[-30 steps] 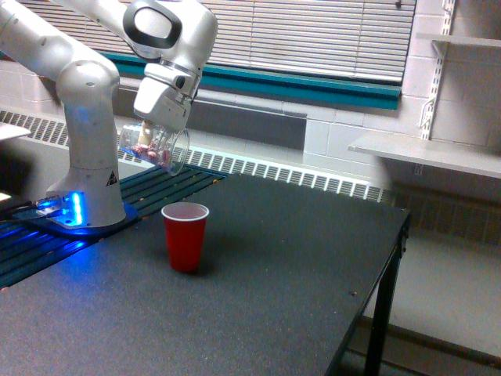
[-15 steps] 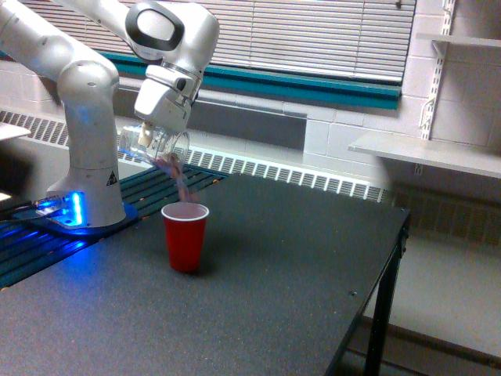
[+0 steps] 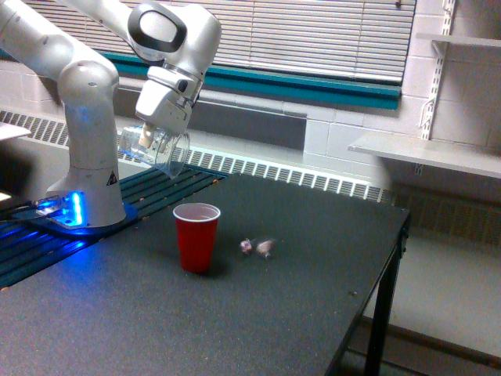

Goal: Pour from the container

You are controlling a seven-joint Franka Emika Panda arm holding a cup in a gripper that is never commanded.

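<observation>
The arm is reaching in from the exterior view's left, its upper links cut off by the frame edge. The gripper [image 3: 153,135] is gripping the container [image 3: 155,149] and holding it tipped well over in the air, mouth angled down toward the exterior view's right. The fingers are mostly hidden behind the clear wall and the gripper body, so their contact is hard to make out. The container is looking empty, though glare is making that uncertain. It is hanging above and to the left of the red cup [image 3: 196,236], not over it. The cup is standing upright on the dark table [image 3: 313,298]; its contents are not showing from this angle. Two small pinkish pieces [image 3: 257,247] are lying blurred on the table just right of the cup.
</observation>
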